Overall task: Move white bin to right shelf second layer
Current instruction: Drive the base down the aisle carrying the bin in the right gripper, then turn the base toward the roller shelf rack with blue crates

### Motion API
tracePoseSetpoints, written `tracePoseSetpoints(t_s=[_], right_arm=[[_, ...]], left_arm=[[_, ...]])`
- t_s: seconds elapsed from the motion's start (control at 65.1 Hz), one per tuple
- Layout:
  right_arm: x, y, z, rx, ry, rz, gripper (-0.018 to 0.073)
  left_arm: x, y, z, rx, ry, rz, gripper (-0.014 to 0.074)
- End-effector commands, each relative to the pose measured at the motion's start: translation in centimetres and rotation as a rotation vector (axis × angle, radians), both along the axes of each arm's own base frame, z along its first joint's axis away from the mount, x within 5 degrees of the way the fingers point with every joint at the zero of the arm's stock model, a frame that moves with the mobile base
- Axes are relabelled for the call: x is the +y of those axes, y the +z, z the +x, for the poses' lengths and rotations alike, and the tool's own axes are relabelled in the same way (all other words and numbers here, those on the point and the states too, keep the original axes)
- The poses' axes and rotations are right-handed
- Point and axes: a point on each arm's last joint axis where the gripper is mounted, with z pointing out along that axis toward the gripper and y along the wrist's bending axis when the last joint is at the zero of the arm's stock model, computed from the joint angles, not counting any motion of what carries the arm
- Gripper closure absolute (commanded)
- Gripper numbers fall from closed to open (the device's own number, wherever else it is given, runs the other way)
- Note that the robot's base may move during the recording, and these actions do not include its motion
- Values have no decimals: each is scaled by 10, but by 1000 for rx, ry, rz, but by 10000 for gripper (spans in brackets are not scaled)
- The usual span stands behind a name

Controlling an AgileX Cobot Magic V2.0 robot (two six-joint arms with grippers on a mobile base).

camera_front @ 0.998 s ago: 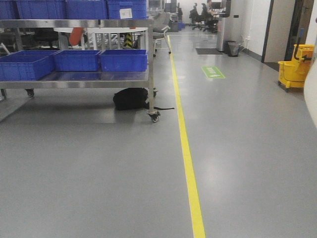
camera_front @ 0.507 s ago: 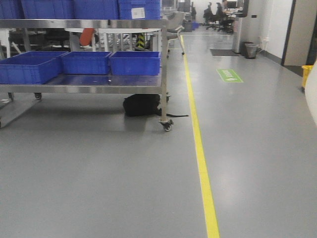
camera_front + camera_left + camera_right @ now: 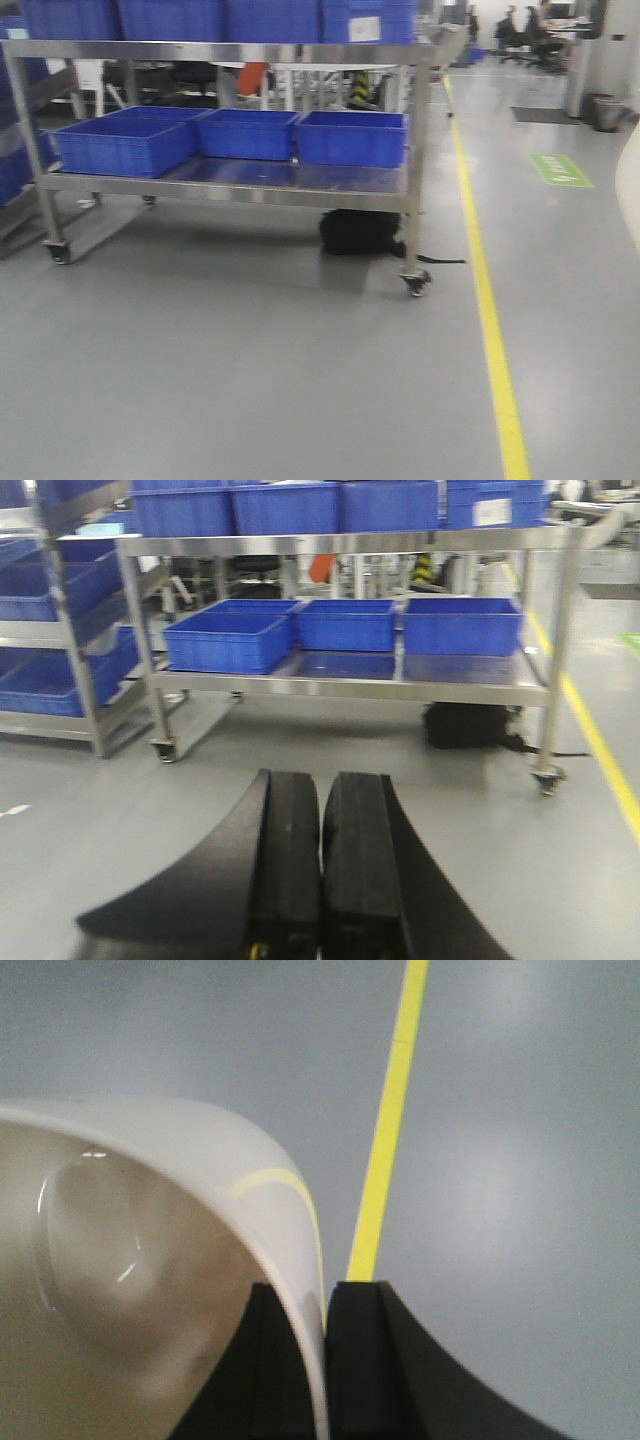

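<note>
The white bin [image 3: 150,1260] is pinched by its wall in the right gripper [image 3: 325,1305], lower left of the right wrist view; the left gripper [image 3: 321,790] is closed, empty. The roller shelf is only partly seen (at the left, beside a wheeled cart [image 3: 230,190] with blue crates [image 3: 350,138]), so the bin should be carried level, firmly clamped.

The bin [image 3: 150,1260] runs off the right wrist view's left and bottom edges. In the front view, the top crates [image 3: 220,18] are cropped at the upper edge, a bag [image 3: 358,232] hides partly behind a cart leg [image 3: 418,150], and figures [image 3: 518,25] at upper right are too small to read.
</note>
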Motion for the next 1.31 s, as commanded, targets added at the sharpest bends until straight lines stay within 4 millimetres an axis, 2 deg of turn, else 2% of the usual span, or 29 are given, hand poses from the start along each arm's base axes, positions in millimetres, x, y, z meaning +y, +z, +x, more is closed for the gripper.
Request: tracePoseSetpoints(t_s=[0.0, 1.29], right_arm=[[0, 15, 4, -114, 7, 2, 511], [0, 15, 4, -114, 7, 0, 511]], left_arm=[[1, -4, 0, -63, 6, -10, 512], [1, -4, 0, -63, 6, -10, 512]])
